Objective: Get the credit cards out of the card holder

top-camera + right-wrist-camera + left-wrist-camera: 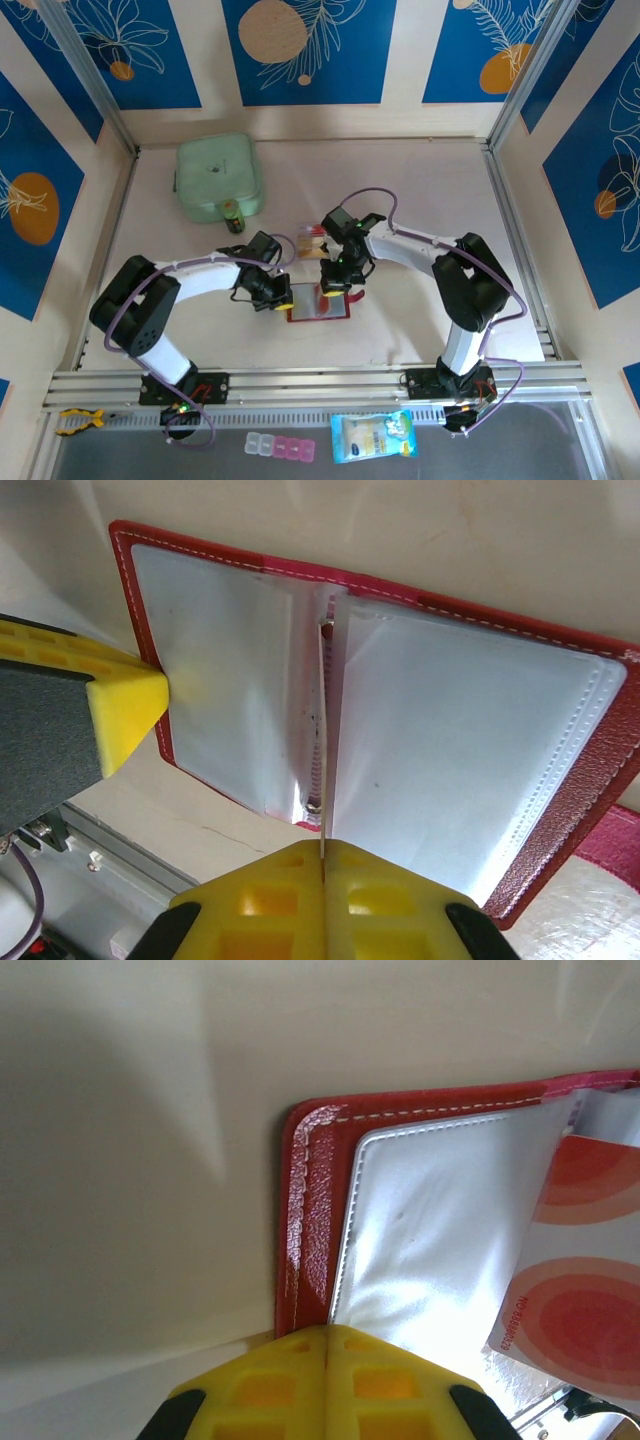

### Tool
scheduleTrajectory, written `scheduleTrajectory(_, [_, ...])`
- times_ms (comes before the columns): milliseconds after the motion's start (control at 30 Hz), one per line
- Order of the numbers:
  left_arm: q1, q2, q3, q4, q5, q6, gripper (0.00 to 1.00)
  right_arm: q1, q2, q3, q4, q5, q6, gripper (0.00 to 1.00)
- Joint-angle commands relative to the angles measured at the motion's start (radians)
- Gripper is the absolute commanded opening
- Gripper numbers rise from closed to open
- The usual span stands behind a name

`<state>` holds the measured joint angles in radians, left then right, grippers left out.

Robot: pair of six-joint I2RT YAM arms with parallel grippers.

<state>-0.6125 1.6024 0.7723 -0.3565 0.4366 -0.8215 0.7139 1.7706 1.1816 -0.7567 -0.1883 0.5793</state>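
Pale table: left claw shut, tips on open card holder; right claw shut, prob. nipping pocket leaf.

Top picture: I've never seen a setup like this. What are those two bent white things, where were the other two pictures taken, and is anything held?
Those are two white-and-black robot arms, left and right, bolted at the near edge of a pale table, filmed from overhead. The two close-ups come from cameras on each wrist; the yellow blocks are gripper fingers. On the table lie an open red leather-like card holder with clear pockets and a pale green square container. The left gripper is shut, its tip at the holder's edge. The right gripper pinches a thin clear pocket leaf of the holder.
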Motion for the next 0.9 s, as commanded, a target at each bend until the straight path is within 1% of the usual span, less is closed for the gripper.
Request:
scheduleTrajectory(0, [0.005, -0.012, -0.024, -0.049, -0.018, -0.011, 0.0, 0.019, 0.004, 0.02, -0.019, 0.017, 0.051, 0.11])
scheduleTrajectory(100, [0.004, -0.014, -0.031, -0.036, -0.011, -0.016, 0.0, 0.036, -0.003, 0.019, -0.018, 0.031, 0.073, 0.15])
scheduleTrajectory(267, [0.004, -0.017, -0.041, -0.028, -0.007, -0.018, 0.0, 0.057, -0.016, 0.008, -0.01, 0.048, 0.097, 0.15])
scheduleTrajectory(367, [0.004, -0.025, -0.046, -0.025, -0.006, -0.019, 0.0, 0.065, -0.023, -0.001, -0.007, 0.063, 0.108, 0.12])
scheduleTrajectory(500, [0.004, -0.031, -0.047, -0.013, -0.001, -0.022, 0.0, 0.072, -0.051, -0.006, -0.007, 0.088, 0.116, 0.05])
scheduleTrajectory(600, [0.004, -0.04, -0.037, -0.018, -0.006, -0.02, 0.01, 0.071, -0.087, -0.006, -0.005, 0.096, 0.11, 0.03])
scheduleTrajectory(733, [0.004, -0.047, -0.024, -0.002, -0.001, -0.025, 0.02, 0.065, -0.124, 0.016, -0.04, 0.1, 0.041, 0.03])
scheduleTrajectory(867, [0.004, -0.08, -0.025, 0.002, -0.018, -0.024, 0.04, 0.046, -0.146, 0.045, -0.077, 0.083, -0.142, 0.02])
